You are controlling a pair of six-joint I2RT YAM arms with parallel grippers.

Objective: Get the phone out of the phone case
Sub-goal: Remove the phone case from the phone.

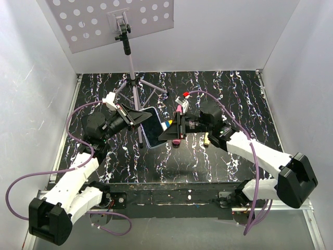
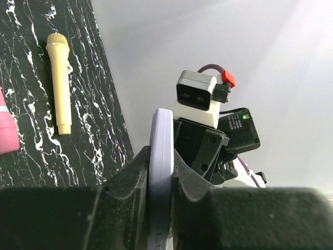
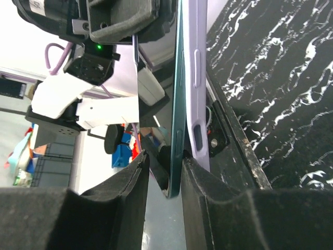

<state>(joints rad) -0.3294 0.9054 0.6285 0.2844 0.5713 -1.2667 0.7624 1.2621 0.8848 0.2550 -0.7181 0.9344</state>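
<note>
The phone (image 1: 152, 128), with a glossy dark screen, sits in the pale lavender phone case (image 1: 150, 110) and is held on edge above the mat between both grippers. My left gripper (image 1: 138, 117) is shut on the case's rim (image 2: 161, 140), which shows edge-on between the fingers. My right gripper (image 1: 169, 130) is at the opposite end. In the right wrist view its jaws (image 3: 165, 169) stand apart around the phone's teal edge (image 3: 177, 130). The right finger (image 3: 200, 182) sits between phone and case (image 3: 198, 78), and the two are parted there. A gap shows beside the left finger.
A cream stick-shaped object (image 2: 60, 83) and a pink object (image 2: 6, 130) lie on the black marbled mat (image 1: 234, 99). A tripod stand (image 1: 134, 78) with a perforated board (image 1: 112, 21) rises just behind the phone. White walls close in three sides.
</note>
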